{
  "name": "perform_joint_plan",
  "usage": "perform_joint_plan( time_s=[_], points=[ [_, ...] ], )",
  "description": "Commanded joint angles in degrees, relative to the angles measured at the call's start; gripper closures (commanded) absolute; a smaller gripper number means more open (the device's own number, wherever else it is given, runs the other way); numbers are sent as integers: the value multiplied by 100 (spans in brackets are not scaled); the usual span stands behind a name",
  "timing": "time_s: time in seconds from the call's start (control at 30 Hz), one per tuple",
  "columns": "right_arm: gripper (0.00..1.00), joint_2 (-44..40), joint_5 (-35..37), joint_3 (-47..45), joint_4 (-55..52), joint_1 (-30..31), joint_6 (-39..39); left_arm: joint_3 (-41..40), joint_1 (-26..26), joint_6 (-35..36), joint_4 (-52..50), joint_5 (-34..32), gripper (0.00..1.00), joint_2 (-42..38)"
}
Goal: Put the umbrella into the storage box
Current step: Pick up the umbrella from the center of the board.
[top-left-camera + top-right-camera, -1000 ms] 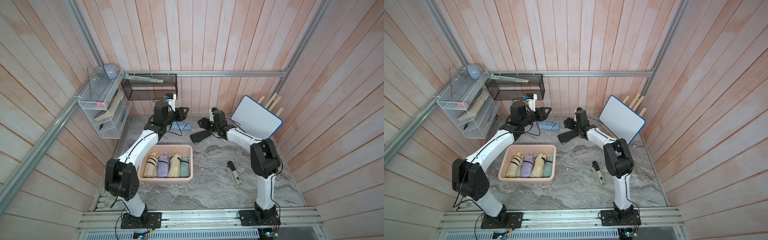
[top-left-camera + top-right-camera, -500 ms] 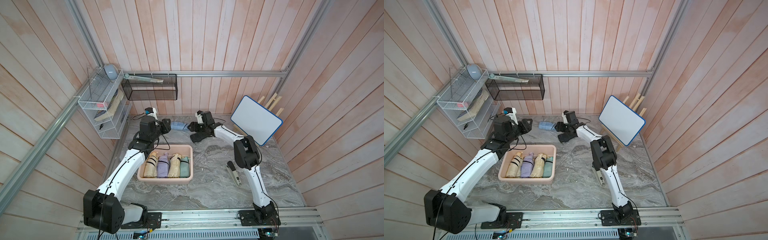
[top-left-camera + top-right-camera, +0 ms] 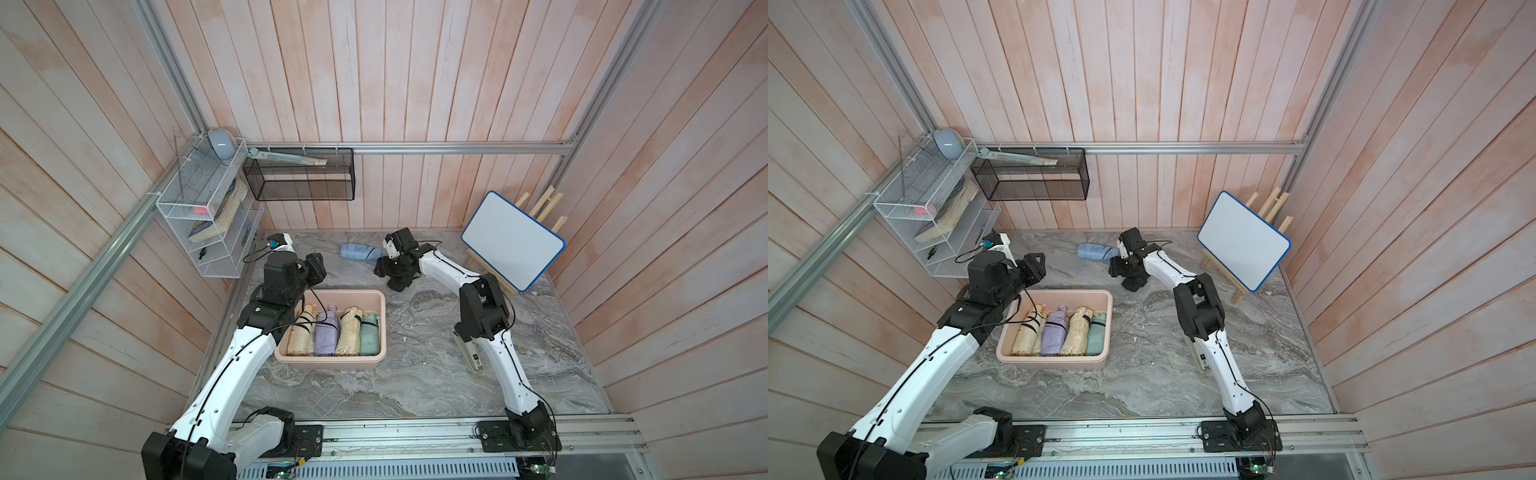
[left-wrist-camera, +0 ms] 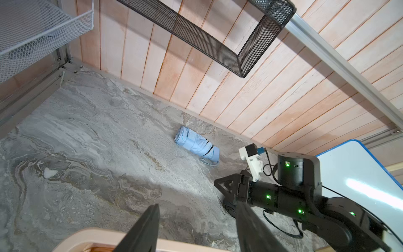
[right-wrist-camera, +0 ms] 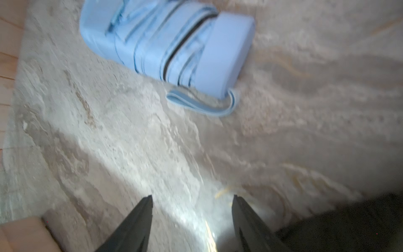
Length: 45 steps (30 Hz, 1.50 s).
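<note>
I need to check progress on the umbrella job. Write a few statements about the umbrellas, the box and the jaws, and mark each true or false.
1. The blue umbrella lies inside the storage box. False: it lies on the table near the back wall, outside the box.
2. Four folded umbrellas lie side by side in the storage box. True.
3. The right gripper has its jaws shut on the blue umbrella. False: the jaws stand apart and empty, short of it.
4. A whiteboard stands on a wooden easel. True.
</note>
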Motion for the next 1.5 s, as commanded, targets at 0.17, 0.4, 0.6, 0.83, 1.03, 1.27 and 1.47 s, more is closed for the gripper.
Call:
perform_joint_plan(
  time_s=[0.17,0.4,0.6,0.83,1.03,1.27,1.47],
  points=[
    [34,-1616,652,-1768,-145,97,-14,-421,128,-88,-146,-228,36,-519],
    [28,-2241,1775,-2088,8,105,-384,-663,225,-251,-419,-481,35,-927],
    [21,-3054,3089,-3092,1256,106,-1022,-653,306,-55,-770,-804,32,-1226],
    [14,-3232,2939,-3470,2009,-106,-1148,-793,692,90,-1164,-806,29,-1616],
    [11,-3118,1773,-3516,2164,-591,-621,-830,1040,205,-1361,-681,28,-1719],
    [7,-2603,1750,-3104,1649,-611,-876,-961,1316,232,-1452,-509,27,-1693],
    [5,-1847,1445,-2030,645,-598,-1245,-1063,1568,334,-1416,-307,26,-1629]
  ],
)
